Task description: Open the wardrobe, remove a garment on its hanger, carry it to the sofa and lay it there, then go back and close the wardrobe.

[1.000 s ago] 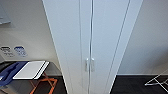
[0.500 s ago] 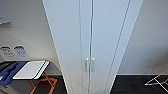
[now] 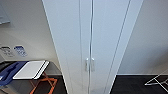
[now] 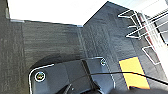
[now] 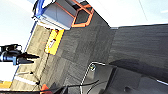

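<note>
The wardrobe [image 3: 90, 37] stands straight ahead in the head view, tall, narrow and white. Both full-height doors are closed, with a thin seam between them. The two small white vertical handles [image 3: 89, 64] sit side by side at the seam, low in the picture. The wardrobe's white foot meets the dark carpet in the left wrist view [image 4: 55, 11] and in the right wrist view [image 5: 132, 12]. The garment, the hanger and the sofa are hidden from these views.
Left of the wardrobe is a folding stand with orange legs [image 3: 41, 83] and a white top. A white wire rack [image 3: 157, 80] stands on the dark carpet at the right. A yellow mark [image 4: 133, 72] lies on the floor.
</note>
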You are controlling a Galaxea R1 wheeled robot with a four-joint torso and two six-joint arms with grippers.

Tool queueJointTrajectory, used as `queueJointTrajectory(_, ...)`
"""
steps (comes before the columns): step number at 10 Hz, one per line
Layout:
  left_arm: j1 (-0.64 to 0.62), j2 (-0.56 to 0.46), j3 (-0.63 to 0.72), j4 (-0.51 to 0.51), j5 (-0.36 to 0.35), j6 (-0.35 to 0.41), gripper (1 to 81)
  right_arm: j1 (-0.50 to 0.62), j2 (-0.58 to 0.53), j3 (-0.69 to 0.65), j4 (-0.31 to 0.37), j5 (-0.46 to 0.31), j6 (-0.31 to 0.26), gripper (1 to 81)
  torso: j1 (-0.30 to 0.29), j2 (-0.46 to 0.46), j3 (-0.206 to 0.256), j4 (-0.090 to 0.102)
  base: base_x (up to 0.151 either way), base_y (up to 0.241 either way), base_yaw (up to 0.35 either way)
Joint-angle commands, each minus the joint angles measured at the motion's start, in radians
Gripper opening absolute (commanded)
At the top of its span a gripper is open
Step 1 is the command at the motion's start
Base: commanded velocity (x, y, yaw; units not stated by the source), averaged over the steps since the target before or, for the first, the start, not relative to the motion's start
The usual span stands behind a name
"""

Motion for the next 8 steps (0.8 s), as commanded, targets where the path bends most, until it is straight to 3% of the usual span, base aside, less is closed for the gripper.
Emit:
queueJointTrajectory(1,-0.151,-0.106,0.102,0.087,-0.015,0.005,81.1,0.174,-0.092,0.093,-0.032,-0.027,0.006,81.1,0.0,0.0,0.0,0.0,0.0,0.0,0.0)
queueJointTrajectory(5,-0.32,-0.142,0.155,0.082,0.0,0.004,81.1,0.326,-0.123,0.148,-0.026,-0.059,0.016,81.1,0.0,0.0,-0.001,0.0,0.0,0.0,0.0)
queueJointTrajectory(8,-0.435,-0.159,0.211,0.076,0.096,0.002,81.1,0.421,-0.105,0.159,-0.021,-0.081,0.03,81.1,0.001,0.001,-0.002,0.0,0.0,0.0,0.0)
